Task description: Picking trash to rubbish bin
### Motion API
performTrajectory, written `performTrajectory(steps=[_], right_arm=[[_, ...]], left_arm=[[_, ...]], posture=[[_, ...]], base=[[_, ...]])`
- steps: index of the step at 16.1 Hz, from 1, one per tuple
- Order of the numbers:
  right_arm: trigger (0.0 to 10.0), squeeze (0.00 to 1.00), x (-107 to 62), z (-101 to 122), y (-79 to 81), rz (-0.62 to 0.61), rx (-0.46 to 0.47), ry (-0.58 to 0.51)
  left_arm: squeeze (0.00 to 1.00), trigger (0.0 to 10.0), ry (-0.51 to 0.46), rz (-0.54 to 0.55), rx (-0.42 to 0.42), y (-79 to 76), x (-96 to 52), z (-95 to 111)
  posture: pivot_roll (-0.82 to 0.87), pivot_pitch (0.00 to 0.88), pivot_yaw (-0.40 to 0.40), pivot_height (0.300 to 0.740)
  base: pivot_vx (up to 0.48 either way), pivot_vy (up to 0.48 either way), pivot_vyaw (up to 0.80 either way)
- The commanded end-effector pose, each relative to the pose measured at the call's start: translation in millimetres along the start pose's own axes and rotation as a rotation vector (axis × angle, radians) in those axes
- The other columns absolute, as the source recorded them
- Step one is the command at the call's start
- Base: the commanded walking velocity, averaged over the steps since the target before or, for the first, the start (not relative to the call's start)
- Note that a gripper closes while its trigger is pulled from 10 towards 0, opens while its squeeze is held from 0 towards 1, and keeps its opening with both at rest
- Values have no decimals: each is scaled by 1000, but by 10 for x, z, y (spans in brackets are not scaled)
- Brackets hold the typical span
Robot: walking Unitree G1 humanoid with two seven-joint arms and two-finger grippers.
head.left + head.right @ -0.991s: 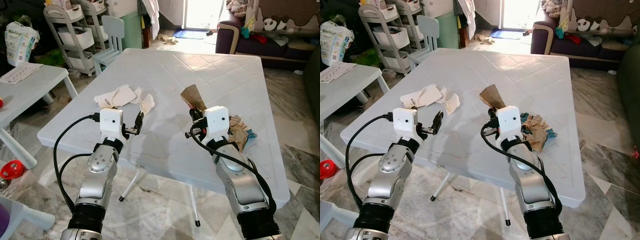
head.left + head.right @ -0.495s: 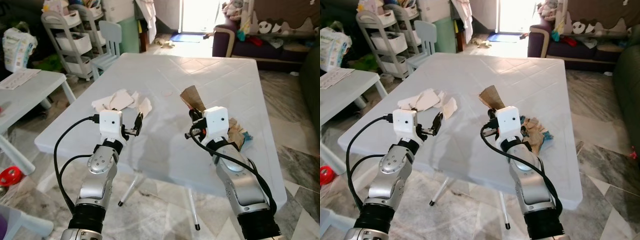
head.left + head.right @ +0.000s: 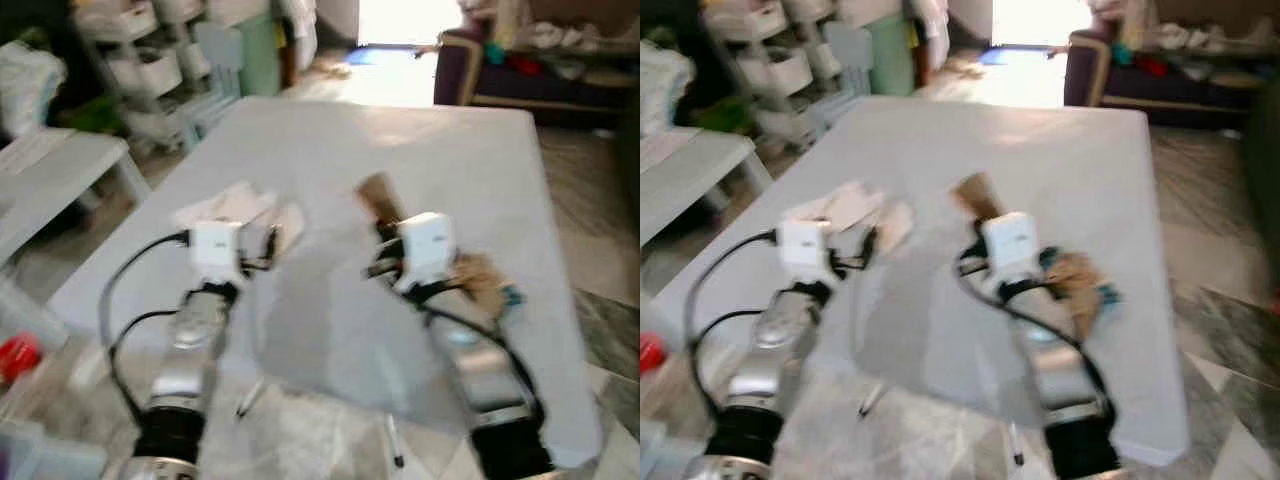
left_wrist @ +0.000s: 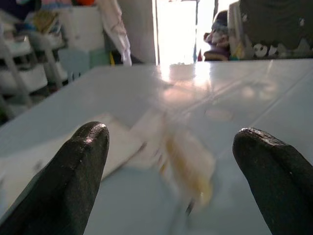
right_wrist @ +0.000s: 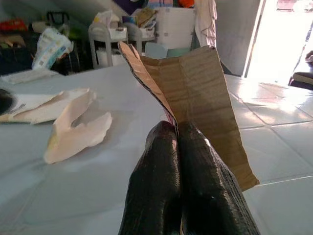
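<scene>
My whole body has moved since a moment ago and the eye views are now blurred; my arms have moved with it over the near edge of the white table [image 3: 480, 150]. My right gripper [image 5: 182, 142] has its two black fingers pressed together on the lower edge of a brown cardboard piece [image 5: 195, 93], which stands up from the fingertips above the table. My left gripper [image 4: 171, 147] is spread wide and holds nothing, its fingers [image 4: 83, 161] low over the table. Just beyond it on the table lie torn white paper scraps [image 3: 235, 205]. A crumpled pile of brown paper trash [image 3: 1080, 275] lies on the table beside my right arm. Past the table's far edge stand a grey shelf cart [image 3: 135, 70] and a dark sofa [image 3: 530, 70].
</scene>
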State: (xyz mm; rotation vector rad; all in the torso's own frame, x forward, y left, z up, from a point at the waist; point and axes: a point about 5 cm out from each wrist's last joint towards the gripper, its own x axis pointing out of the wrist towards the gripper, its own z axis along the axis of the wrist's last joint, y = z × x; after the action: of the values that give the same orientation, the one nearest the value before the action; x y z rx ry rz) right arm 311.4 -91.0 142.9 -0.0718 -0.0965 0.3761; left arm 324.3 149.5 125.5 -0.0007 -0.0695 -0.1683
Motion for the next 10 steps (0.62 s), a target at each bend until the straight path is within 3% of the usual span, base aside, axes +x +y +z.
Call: performTrajectory(steps=[1, 4, 7, 10], right_arm=[[10000, 0, -17, 48, -80, -15, -15, -12], [10000, 0, -13, 48, -77, -11, -16, -12], [10000, 0, -8, 52, -73, -9, -15, -12], [10000, 0, -13, 55, -74, -1, -14, -11]], left_arm=[[0, 10000, -12, -21, -6, -81, 32, 32], [0, 10000, -10, -20, -5, -83, 25, 20], [0, 10000, -9, 23, 9, -42, 30, 18], [0, 10000, 62, 136, 37, 78, 13, -87]], posture=[[-104, 0, 47, 740], [-103, 0, 46, 740], [-102, 0, 44, 740], [-103, 0, 41, 740]], base=[[319, 0, 0], [321, 0, 0], [0, 0, 0], [0, 0, 0]])
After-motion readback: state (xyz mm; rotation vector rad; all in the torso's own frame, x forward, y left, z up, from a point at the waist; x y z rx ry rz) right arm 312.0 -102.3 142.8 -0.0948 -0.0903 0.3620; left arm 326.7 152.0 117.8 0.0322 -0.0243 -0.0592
